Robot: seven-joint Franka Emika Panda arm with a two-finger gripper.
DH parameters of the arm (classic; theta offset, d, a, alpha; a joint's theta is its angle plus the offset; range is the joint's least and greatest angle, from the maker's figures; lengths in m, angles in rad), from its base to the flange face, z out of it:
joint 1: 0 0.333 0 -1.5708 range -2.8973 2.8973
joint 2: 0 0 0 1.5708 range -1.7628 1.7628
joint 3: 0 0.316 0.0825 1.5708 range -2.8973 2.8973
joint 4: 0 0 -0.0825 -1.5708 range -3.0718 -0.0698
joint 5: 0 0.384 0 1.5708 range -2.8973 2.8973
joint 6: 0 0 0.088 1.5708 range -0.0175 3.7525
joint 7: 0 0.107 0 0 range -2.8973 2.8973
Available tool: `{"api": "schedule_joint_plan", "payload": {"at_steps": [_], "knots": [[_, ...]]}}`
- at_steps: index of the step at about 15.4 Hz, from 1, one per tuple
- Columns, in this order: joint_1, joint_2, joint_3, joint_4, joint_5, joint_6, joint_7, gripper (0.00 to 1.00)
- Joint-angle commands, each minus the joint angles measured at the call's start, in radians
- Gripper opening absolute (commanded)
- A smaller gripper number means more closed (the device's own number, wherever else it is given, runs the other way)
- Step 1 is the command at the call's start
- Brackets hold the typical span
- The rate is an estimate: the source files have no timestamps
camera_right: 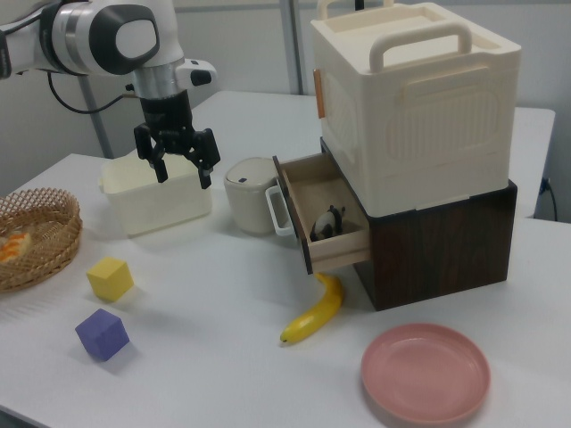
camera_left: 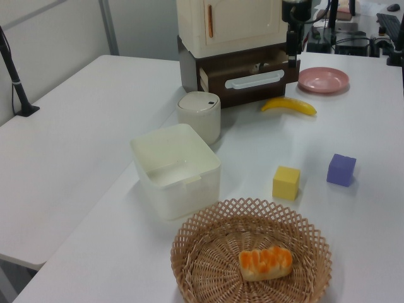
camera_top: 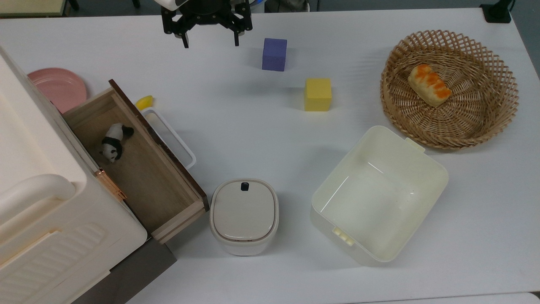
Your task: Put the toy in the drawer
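When reading the right view from its front edge, meets first a pink plate and a banana, both flat on the surface just ahead of the dark cabinet base. Treats them as bystanders, parked where they block nothing.

Finds a purple cube toward the right view's left, then a yellow cube behind it, loose and apart from each other. Notes a wicker basket further left with a bread roll inside. Judges all of these to be distractors for this job.

Comes next to the drawer, pulled out from under the cream box, its open top facing up and its white loop handle on the dark front. Holds the toy, lying on its side on the wooden floor toward the end nearer the banana. Counts the placing as done on that evidence, and expects no further carrying.

Passes, further back, a lidded cream pot just beside the handle and a cream bin beyond it.

Ends at the end effector, hanging above the surface in front of the bin and well apart from the drawer. Shows its fingers spread wide and gripping nothing, which fits a load already delivered and leaves the drawer mouth unobstructed.
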Motion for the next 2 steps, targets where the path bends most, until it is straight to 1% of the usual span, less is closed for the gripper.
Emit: {"api": "schedule_joint_plan", "payload": {"at_steps": [1,2], "knots": [[-0.007,-0.029,0.011,-0.032,0.008,0.007,0.055,1.0],[-0.009,-0.03,0.011,-0.032,0.008,0.005,0.055,1.0]]}}
